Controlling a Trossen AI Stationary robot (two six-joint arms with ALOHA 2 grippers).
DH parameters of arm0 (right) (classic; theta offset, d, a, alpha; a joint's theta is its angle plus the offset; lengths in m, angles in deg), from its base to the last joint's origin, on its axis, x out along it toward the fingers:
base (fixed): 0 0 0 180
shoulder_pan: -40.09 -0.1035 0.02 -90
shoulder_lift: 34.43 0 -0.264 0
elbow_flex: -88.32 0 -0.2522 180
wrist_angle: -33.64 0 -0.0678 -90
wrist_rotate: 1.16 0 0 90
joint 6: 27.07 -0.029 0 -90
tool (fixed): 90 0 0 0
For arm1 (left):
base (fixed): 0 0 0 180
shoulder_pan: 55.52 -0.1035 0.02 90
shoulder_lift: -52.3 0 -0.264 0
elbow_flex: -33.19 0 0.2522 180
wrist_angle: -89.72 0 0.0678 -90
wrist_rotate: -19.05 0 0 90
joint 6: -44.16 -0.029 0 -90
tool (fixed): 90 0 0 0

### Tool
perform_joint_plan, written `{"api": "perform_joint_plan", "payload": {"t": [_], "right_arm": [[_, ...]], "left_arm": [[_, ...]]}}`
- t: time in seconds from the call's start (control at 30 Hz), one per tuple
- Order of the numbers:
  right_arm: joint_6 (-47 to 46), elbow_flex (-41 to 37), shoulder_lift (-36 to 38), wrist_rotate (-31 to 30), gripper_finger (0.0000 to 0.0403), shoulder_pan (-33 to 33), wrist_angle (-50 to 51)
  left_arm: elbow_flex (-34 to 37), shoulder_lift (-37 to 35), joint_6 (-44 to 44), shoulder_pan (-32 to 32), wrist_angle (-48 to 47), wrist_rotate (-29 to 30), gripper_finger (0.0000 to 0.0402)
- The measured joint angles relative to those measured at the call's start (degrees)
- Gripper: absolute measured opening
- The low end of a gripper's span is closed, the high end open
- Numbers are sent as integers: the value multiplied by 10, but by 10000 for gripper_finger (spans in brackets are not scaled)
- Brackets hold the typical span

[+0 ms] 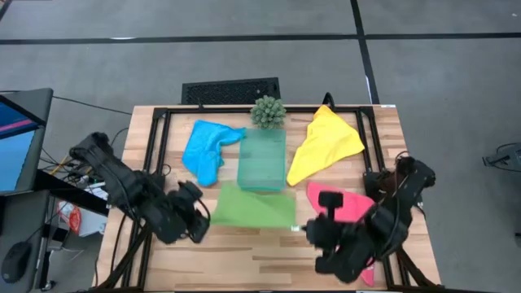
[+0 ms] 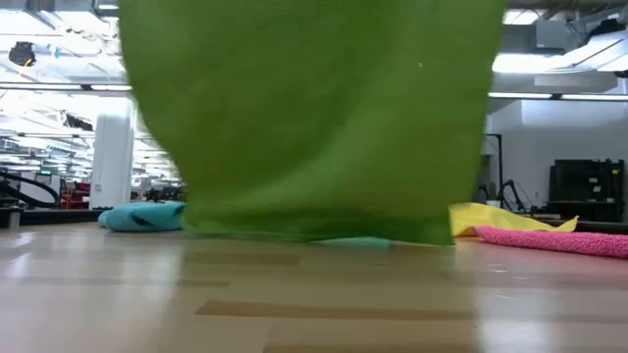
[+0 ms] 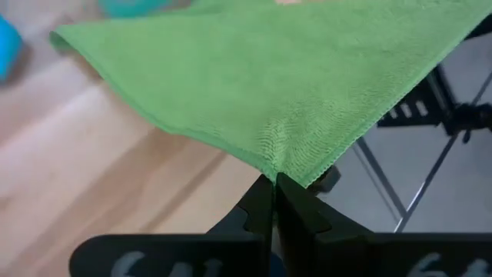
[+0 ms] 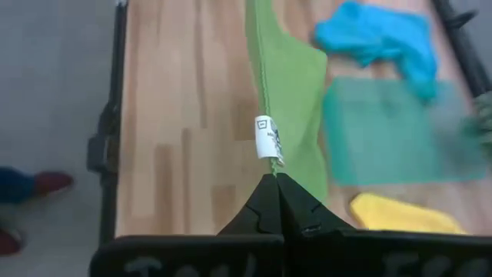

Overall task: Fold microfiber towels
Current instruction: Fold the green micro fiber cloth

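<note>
The lime green towel (image 1: pixel 254 208) is held up between my two grippers at the table's near middle; in the low view the green towel (image 2: pixel 314 118) hangs like a curtain, its lower edge down by the tabletop. My left gripper (image 3: pixel 275 178) is shut on one upper corner and my right gripper (image 4: pixel 275 177) on the other. The blue towel (image 1: pixel 207 146) lies crumpled at the far left, the yellow towel (image 1: pixel 326 145) at the far right, and the pink towel (image 1: pixel 348 203) lies on the table by my right arm. My left gripper pinches the green towel's corner (image 3: pixel 286 165) between its two fingers, coming slanting down from the table's left. The cloth spreads away from the fingertips, fairly taut along its upper edge. My right gripper pinches the opposite corner (image 4: pixel 270 165), just below a white label (image 4: pixel 266 138), between its two fingers, slanting down from the table's right. The towel hangs below the fingers, seen edge-on.
A translucent teal tray (image 1: pixel 263 159) lies at the table's middle just beyond the green towel, with a small spiky green plant (image 1: pixel 268 111) at the far edge behind it. Black frame rails (image 1: pixel 159 155) run along the table's left and right sides. Bare wood lies near the front edge.
</note>
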Motion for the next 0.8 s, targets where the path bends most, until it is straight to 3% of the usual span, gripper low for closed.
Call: {"api": "perform_joint_plan", "payload": {"t": [0.27, 0.53, 0.8], "right_arm": [[-22, 0, -45, 33, 1, -24, -48], [-62, -2, -45, 52, 1, -43, -69], [-96, -84, -45, 73, 1, -60, -188]], "left_arm": [[0, 67, 55, 41, 8, -28, 0], [0, 126, 27, 42, 48, -81, 0], [0, 137, 26, 42, 80, -91, 0]]}}
